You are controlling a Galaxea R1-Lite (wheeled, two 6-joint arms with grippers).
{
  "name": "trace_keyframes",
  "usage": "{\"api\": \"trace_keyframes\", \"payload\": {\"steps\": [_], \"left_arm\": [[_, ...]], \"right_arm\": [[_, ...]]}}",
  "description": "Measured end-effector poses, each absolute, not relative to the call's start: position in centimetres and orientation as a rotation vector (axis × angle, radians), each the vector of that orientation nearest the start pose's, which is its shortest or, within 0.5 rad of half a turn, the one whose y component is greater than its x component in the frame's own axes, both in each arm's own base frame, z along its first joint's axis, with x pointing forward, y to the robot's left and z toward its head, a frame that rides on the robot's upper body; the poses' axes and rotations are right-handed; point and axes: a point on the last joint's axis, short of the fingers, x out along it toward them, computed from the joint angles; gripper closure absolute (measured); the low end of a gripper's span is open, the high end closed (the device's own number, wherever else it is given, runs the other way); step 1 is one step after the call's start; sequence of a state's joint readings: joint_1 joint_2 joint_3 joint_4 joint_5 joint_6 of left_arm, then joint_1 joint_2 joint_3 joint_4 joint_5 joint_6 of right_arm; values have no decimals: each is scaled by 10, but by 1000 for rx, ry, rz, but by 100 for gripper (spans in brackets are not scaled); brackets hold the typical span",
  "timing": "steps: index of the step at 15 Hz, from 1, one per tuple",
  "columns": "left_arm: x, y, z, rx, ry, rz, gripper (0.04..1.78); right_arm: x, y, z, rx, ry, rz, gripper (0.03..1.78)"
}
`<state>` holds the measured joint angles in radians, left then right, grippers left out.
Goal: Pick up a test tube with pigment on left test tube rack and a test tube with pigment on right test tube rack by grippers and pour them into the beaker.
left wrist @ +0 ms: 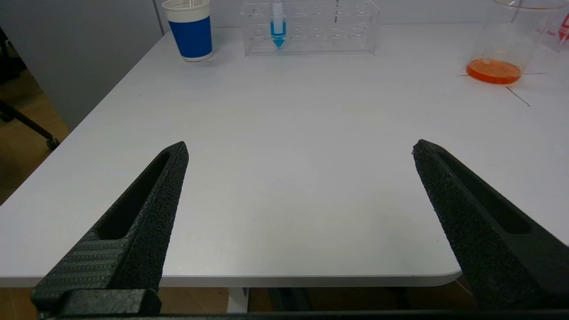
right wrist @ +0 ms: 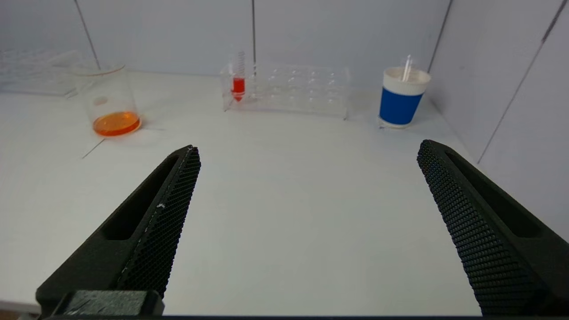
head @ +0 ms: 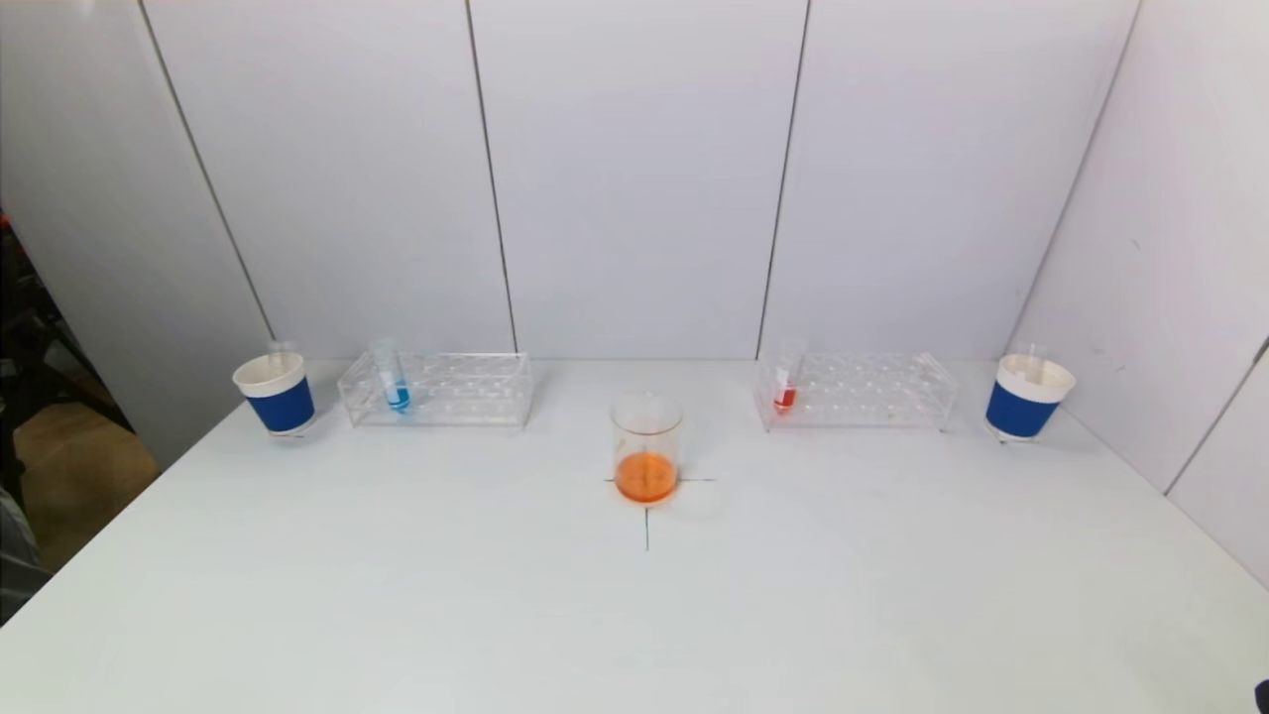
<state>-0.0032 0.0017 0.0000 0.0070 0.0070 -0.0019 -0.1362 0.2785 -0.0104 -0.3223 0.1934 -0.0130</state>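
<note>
A white surface (head: 397, 595) stretches out in front of me, backed by pale wall panels. At its centre, standing on a small drawn cross mark, is a clear glass beaker (head: 646, 446) with a shallow layer of orange liquid in the bottom.

At the far left stands a clear plastic left test tube rack (head: 436, 390). One test tube with blue pigment (head: 393, 380) stands upright in it, near the rack's left end. Just left of that rack is a blue and white paper cup (head: 277, 394), with a clear tube or stick poking out of the top; I cannot tell which.

At the far right, a matching right test tube rack (head: 858, 391) holds one test tube with red pigment (head: 785, 387), upright at the rack's left end, the end nearer the beaker. To the right of it stands a second blue and white paper cup (head: 1026, 398), also with something thin and clear rising from it.

My left claw (left wrist: 300, 149) hovers above the near edge of the surface on the left, its two black fingers spread wide and grasping nothing. My right claw (right wrist: 309, 149) hovers over the near right part of the surface, also released, fingers wide apart and empty. Both claws are well apart from the racks and the beaker, and neither shows in the head view.
</note>
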Motion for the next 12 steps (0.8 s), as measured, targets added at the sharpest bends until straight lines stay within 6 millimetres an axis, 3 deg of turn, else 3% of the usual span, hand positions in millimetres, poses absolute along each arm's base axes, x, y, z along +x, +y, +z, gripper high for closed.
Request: {"api": "trace_keyframes", "payload": {"steps": [6,12], "left_arm": [[-23,0,75,-3,9,4,6],[-23,0,75,-3,9,4,6]], "right_arm": [[2,-2,97,5,96,-219,4],[-10,-1,89,22,47,-52,4]]}}
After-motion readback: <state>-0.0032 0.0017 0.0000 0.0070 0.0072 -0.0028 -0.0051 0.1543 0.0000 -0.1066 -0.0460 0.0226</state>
